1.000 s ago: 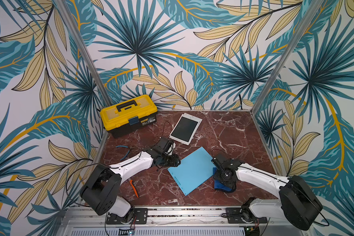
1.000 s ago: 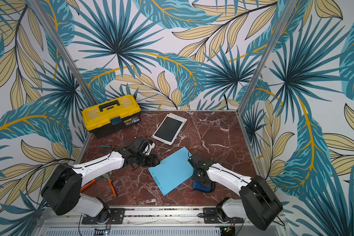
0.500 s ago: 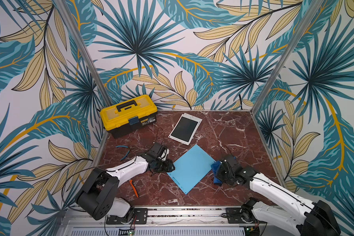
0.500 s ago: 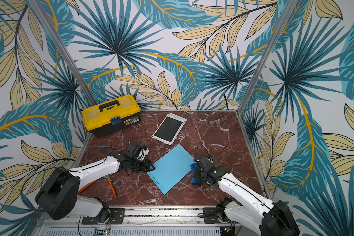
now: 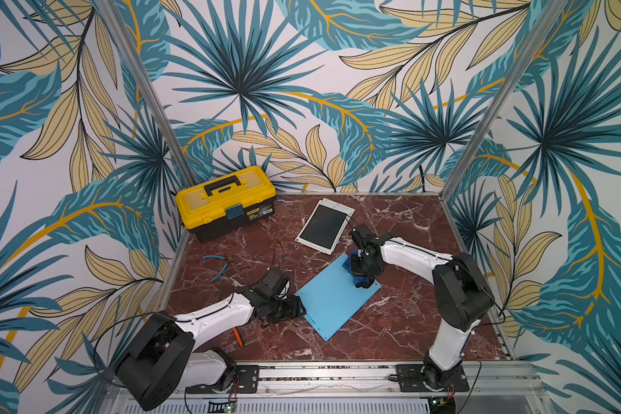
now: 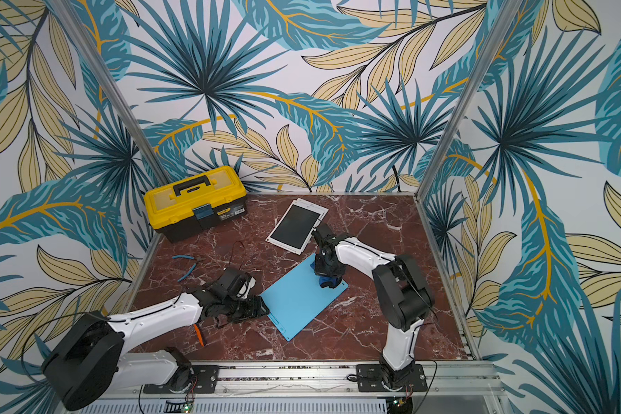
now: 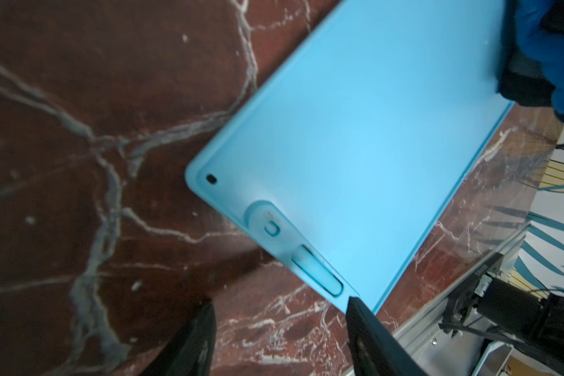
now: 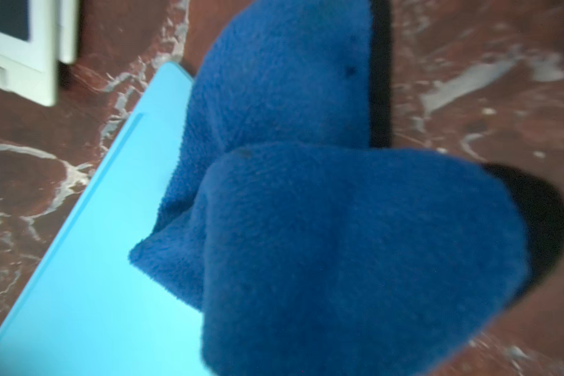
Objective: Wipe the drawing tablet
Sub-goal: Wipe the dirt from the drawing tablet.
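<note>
- The blue drawing tablet (image 5: 332,304) is lying flat and at an angle on the marble tabletop (image 5: 409,322). Its round button (image 7: 271,228) is sitting by the short edge nearest the left arm.
- The right gripper (image 5: 362,274) is standing over the drawing tablet's far corner with its jaws clamped tight on a bunched dark-blue cloth (image 8: 306,228). The cloth is resting on that corner and spilling past the tablet's edge onto the marble.
- The left gripper (image 7: 280,301) is sitting low just beside the drawing tablet's opposite end, its fingers (image 7: 372,335) spread apart and gripping nothing. One fingertip is reaching the tablet's edge, but contact cannot be told.
- A white tablet (image 5: 323,225) is lying just beyond the drawing tablet's far corner, not touching it.
- A yellow toolbox (image 5: 226,200) is standing well apart from the drawing tablet, toward the back wall on the left arm's side.
- Blue-handled pliers (image 5: 217,267) are lying apart from the drawing tablet on that same side.
</note>
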`<state>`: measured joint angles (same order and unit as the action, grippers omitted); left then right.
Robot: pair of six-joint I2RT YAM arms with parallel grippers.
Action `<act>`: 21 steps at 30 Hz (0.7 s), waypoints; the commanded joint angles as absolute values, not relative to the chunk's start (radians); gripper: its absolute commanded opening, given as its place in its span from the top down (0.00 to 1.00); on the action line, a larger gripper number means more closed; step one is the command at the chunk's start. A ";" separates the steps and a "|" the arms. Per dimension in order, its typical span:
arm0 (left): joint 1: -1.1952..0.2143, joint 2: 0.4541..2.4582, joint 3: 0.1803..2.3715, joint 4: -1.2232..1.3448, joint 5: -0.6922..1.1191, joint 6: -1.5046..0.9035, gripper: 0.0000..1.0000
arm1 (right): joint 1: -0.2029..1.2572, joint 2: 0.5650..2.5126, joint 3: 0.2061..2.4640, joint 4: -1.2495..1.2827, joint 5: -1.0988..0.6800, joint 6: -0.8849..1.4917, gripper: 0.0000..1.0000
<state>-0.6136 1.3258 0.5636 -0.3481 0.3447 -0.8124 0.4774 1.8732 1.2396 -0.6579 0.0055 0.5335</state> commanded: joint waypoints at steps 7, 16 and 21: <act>-0.624 1.606 0.714 -0.444 0.139 -0.886 0.60 | 0.485 1.844 1.137 -0.625 -0.063 0.465 0.96; -0.627 1.663 0.833 -0.642 0.008 -0.850 0.56 | 0.483 1.910 1.192 -0.676 -0.041 0.425 0.96; -0.625 1.822 0.988 -0.766 -0.085 -0.840 0.72 | 0.500 1.913 1.148 -0.598 -0.142 0.437 0.96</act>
<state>-0.6353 1.6993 0.9771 -0.6113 0.0582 -0.8581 0.4774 1.8633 1.1984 -0.6247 -0.0586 0.4473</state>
